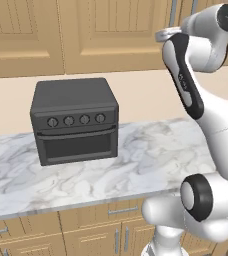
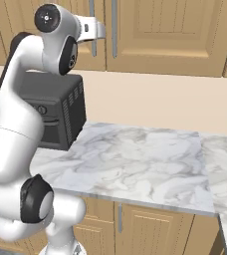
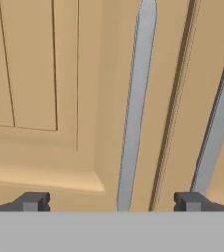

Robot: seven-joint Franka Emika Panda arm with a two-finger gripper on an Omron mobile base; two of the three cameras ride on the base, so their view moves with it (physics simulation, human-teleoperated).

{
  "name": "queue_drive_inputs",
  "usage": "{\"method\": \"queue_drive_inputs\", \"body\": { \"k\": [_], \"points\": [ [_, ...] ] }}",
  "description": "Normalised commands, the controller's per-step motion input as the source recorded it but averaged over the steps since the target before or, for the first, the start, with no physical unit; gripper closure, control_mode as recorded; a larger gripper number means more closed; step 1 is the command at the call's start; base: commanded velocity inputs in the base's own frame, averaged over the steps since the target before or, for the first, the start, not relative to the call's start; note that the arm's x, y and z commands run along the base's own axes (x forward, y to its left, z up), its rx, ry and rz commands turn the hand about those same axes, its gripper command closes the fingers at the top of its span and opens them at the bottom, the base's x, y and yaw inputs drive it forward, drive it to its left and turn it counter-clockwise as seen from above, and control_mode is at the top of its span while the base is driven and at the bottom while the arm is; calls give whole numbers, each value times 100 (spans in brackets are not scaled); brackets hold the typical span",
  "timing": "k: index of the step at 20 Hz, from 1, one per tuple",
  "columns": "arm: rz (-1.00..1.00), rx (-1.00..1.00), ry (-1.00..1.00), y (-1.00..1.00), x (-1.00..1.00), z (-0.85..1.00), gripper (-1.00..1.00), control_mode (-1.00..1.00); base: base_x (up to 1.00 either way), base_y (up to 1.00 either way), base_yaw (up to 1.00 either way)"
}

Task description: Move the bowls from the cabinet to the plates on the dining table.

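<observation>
Cabinet (image 3: 45,98) doors closed, up on the wall above the marble counter (image 2: 135,159); two long silver bar handles (image 3: 136,98) flank the door seam. Gripper (image 3: 111,202) raised close before them, fingers spread wide, holding nothing, left handle between the tips. Black oven (image 1: 75,120) sits on the counter below.

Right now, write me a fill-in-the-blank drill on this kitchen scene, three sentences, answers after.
1. The cabinet doors are both ____.
2. The gripper faces a silver handle with its jaws ____.
3. The black oven stands on the ____ counter.

Answers: shut; open; marble
</observation>
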Motion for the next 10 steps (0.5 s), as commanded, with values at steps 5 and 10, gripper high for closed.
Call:
{"method": "queue_drive_inputs", "body": {
  "k": [5,10],
  "points": [
    [-2,0,2,-2,37,0,-100,-100,0,0,0],
    [-2,0,1,-1,37,0,-100,-100,0,0,0]
  ]
}}
